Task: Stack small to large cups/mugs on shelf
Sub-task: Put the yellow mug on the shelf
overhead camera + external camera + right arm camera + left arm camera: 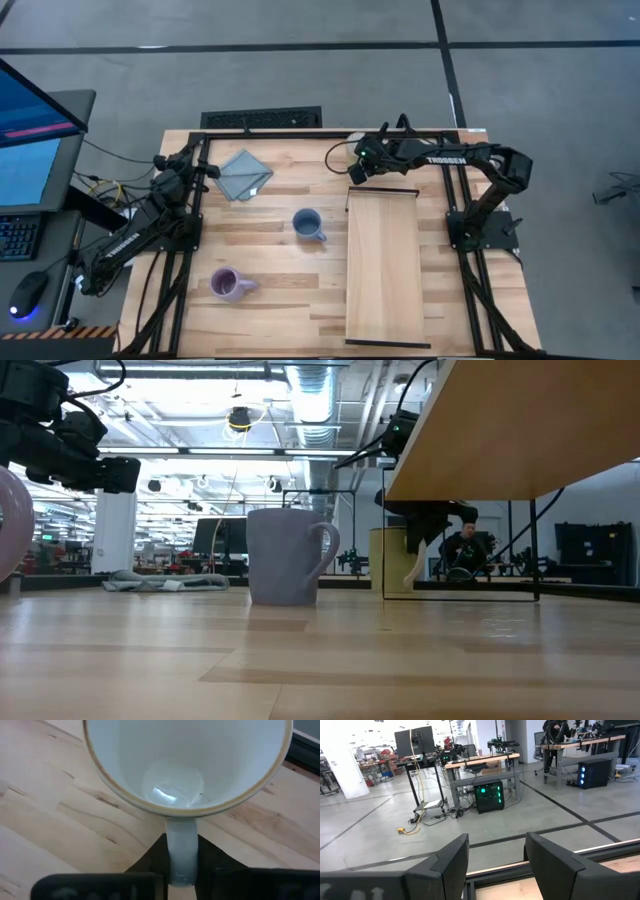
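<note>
Fingers of the right gripper (182, 865) pinch the cream-white mug (187, 765) by its handle near the shelf (384, 268); the left gripper (497, 862) waits parted.

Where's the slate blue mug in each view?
High: slate blue mug at table centre, left of the shelf.
Low: mug at picture centre.
Left wrist: not in it.
Right wrist: not in it; only the cream-white mug shows.
Shared landmark: grey cloth, beyond the mug in low view.
</note>
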Robot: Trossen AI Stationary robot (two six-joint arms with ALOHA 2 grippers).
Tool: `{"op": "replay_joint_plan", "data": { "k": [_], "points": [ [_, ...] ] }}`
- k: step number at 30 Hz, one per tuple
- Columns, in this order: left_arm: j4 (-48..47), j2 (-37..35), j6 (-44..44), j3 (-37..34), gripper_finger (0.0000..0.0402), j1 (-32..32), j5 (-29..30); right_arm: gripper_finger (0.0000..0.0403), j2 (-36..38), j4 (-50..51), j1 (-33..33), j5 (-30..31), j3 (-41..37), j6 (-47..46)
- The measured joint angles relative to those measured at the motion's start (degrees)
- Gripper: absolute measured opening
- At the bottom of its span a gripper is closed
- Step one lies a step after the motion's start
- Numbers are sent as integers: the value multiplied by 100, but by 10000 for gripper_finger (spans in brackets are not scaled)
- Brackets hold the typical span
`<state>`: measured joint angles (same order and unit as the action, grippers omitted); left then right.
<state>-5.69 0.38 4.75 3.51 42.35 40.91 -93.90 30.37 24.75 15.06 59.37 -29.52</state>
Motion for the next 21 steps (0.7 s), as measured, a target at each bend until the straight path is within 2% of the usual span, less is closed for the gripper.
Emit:
{"op": "replay_joint_plan", "data": {
  "k": [21],
  "points": [
    [0, -1, 0, 1, 189, 1, 0, 65, 6, 31, 2, -19, 0, 200]
  ]
}}
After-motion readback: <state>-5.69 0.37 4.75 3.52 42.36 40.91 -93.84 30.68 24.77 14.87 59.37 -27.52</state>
